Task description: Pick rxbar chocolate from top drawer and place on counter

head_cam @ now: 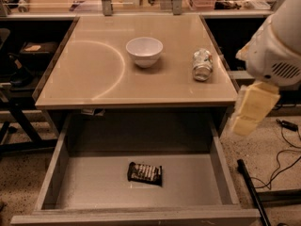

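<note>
Lying flat on the grey floor of the open top drawer (202, 185), the rxbar chocolate (145, 173) sits in the lower middle of the frame, a little left of the drawer's centre and nearer its front lip than its back wall, with bare floor on every side of it. Its long axis runs roughly left to right across the frame, the right end dipping slightly toward the bottom edge. Nothing touches it. The gripper (251, 109), a pale cream block hanging at the right edge, is outside the drawer, beyond its right wall and about level with the front edge of the counter (84, 79); the bar therefore lies down and to the left of it, well apart, with the drawer's right side between them. The gripper is fully open, and nothing shows in its hold. The white arm (277, 46) reaches in from the upper right corner and bends downward to carry the gripper. My reading is that the reach has begun and must cross leftward over the drawer wall before descending. On the counter are a white bowl (144, 51) and, to its right, a glass jar (202, 64).
</note>
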### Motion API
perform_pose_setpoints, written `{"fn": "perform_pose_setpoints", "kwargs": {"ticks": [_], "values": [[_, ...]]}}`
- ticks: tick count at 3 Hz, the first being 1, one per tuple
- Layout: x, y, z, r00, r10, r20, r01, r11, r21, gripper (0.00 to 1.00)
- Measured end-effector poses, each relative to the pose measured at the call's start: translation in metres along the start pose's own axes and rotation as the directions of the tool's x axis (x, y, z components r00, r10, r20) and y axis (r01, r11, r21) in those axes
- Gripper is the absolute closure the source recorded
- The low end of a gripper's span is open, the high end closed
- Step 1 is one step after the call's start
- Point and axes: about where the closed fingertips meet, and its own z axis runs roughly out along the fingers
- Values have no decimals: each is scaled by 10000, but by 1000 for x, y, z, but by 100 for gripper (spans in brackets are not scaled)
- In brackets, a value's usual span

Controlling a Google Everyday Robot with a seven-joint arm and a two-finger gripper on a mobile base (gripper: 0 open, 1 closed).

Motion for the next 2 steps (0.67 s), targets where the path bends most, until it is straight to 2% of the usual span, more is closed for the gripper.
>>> {"fn": "perform_pose_setpoints", "kwargs": {"ticks": [1, 2], "values": [[-22, 28, 45, 9998, 185, 113, -176, 9970, -755, 0], [-29, 44, 72, 9991, 424, 82, -409, 9898, -1365, 0]]}}
